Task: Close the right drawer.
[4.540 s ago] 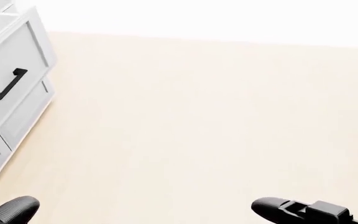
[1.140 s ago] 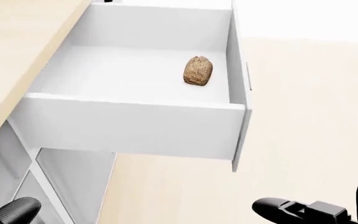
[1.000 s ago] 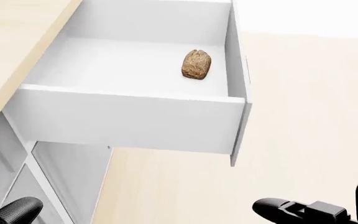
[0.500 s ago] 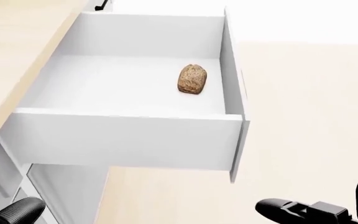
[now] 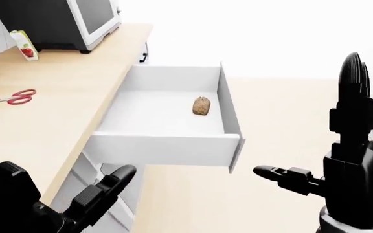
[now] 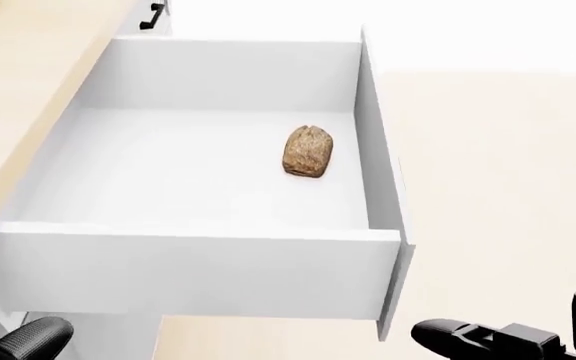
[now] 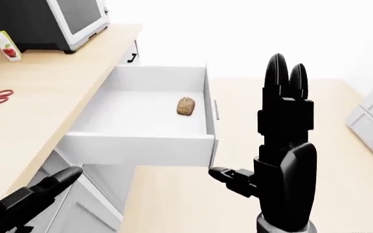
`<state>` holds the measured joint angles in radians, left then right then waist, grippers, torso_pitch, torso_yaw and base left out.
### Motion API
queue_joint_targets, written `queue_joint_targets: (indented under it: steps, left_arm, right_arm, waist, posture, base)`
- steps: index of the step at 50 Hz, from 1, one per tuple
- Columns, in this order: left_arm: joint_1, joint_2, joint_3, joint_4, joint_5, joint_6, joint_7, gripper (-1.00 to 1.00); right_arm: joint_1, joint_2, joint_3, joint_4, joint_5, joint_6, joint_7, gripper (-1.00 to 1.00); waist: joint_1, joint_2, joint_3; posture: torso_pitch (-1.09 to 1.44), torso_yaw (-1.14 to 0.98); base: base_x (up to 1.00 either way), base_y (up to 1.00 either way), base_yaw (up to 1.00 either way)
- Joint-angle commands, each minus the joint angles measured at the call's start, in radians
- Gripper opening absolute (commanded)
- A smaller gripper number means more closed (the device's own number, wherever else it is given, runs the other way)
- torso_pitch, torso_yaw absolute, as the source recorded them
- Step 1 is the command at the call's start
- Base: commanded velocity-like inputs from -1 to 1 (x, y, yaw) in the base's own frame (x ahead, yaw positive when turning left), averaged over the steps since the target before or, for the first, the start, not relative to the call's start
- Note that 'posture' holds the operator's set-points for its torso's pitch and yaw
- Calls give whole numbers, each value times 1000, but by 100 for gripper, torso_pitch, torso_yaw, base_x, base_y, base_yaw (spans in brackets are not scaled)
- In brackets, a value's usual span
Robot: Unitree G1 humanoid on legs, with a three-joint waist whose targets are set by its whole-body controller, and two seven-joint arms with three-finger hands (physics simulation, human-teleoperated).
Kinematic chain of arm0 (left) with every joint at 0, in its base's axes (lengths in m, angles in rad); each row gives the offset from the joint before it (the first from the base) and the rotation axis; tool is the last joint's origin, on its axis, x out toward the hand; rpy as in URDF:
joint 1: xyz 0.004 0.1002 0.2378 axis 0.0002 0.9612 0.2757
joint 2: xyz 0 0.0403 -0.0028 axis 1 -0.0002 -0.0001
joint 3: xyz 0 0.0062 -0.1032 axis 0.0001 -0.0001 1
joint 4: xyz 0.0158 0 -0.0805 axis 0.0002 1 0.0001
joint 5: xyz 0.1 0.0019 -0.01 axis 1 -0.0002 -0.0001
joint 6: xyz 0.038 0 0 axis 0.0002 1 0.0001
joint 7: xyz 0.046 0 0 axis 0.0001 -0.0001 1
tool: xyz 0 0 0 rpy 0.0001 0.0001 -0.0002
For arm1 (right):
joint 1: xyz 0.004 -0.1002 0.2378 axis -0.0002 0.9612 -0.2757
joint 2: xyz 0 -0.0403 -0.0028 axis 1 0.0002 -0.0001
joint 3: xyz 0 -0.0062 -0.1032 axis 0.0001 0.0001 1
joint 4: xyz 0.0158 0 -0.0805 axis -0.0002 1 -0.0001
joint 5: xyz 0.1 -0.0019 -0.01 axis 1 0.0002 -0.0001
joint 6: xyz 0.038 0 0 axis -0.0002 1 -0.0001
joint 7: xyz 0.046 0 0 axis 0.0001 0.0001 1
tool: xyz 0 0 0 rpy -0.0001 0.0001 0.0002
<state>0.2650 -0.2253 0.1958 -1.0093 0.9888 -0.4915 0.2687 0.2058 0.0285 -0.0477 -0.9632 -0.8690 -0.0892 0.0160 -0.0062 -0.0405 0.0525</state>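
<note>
Here, wooden counter (image 5: 63,104) — drawer (image 5: 167,143) open, pale floor (image 5: 284,126)

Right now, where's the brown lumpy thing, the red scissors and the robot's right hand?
Brown lump (image 6: 308,151), head view, its middle, lying in the open drawer.
Red scissors (image 5: 19,97), left-eye view, on the handle loops.
Right hand (image 7: 284,145), right-eye view, on its palm, fingers up.

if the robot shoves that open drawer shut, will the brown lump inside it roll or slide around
Probably a little. The brown lump lies loose on the smooth white floor of the drawer, touching no wall, so a hard shove could slide it. Its rounded oval shape suggests it might also rock or roll. A slow push should barely disturb it.
</note>
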Motion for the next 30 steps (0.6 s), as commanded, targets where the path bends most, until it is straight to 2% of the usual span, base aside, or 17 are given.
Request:
queue_joint_targets:
  steps: [1,6,8,9,10,11,12,14,18,20,21,22,23,25,27,28,30]
  left_arm:
    - [-9,-3,2,-38,-11,-7,10,100]
    - [-9,-5,2,-38,-10,-8,8,100]
    - [-7,-5,1,-38,-10,-9,9,100]
    - [-6,-5,-1,-38,-10,-9,9,100]
    - [-6,-5,0,-38,-10,-11,10,100]
    - [-7,-6,1,-38,-11,-11,9,100]
    - [-6,-5,0,-38,-10,-9,8,100]
    - [-5,-5,-2,-38,-9,-9,9,100]
    - [-6,-3,-5,-38,-7,-6,11,100]
    - [-6,-2,-4,-38,-7,-6,11,100]
    - [-6,-2,-5,-38,-8,-5,10,100]
    - [-6,0,-7,-38,-8,-2,9,100]
    - [-6,-1,-5,-38,-11,-4,8,100]
    - [-7,-1,-4,-38,-13,-3,6,100]
    - [-9,-1,-4,-38,-14,0,4,100]
    - [-10,-1,-4,-38,-14,1,4,100]
    - [-9,0,-4,-38,-16,1,3,100]
  right_arm:
    - [-14,1,11,-44,2,-22,-11,100]
    - [-11,1,11,-40,2,-25,-12,100]
    - [-10,1,10,-40,4,-26,-14,100]
    - [-9,1,9,-39,5,-28,-15,100]
    - [-10,1,10,-40,6,-28,-15,100]
    - [-10,1,11,-40,4,-28,-14,100]
    - [-10,0,9,-36,6,-29,-16,100]
    - [-10,1,9,-35,5,-30,-16,100]
    - [-11,1,9,-35,4,-29,-15,100]
    - [-11,0,9,-35,4,-30,-13,100]
    - [-11,0,10,-35,4,-30,-13,100]
    - [-11,1,8,-36,3,-29,-15,100]
    - [-12,1,8,-38,5,-27,-12,100]
    - [-12,1,8,-37,5,-28,-14,100]
    - [-11,-1,7,-36,7,-34,-17,100]
    - [0,-4,12,-43,15,-50,-19,100]
    - [-2,-1,9,-40,22,-48,-15,100]
  waist:
    - [2,-1,-6]
    - [-3,50,9]
    - [-7,97,-4]
    - [-3,137,-21]
    - [12,93,-6]
    - [8,107,2]
    - [16,103,-1]
    - [18,91,-8]
    - [24,54,0]
    - [28,22,-4]
    - [27,-2,-12]
    - [23,-40,-27]
    - [8,-6,-19]
    - [6,-15,-6]
    - [1,-3,-8]
    - [2,4,2]
    - [-7,15,-13]
  posture:
    - [0,0]
    - [0,0]
    - [0,0]
    - [0,0]
    - [0,0]
    - [0,0]
    - [0,0]
    - [0,0]
    - [0,0]
    - [0,0]
    - [0,0]
    - [0,0]
    - [0,0]
    - [0,0]
    - [0,0]
    - [0,0]
    - [0,0]
  base:
    - [25,0,0]
    - [25,0,0]
    - [25,0,0]
    - [26,0,0]
    - [27,0,0]
    - [23,0,0]
    - [26,0,0]
    - [25,0,0]
    - [25,0,0]
    - [25,0,0]
    - [25,0,0]
    - [24,0,0]
    - [25,0,0]
    - [25,0,0]
    - [24,0,0]
    - [8,0,0]
    - [0,0,0]
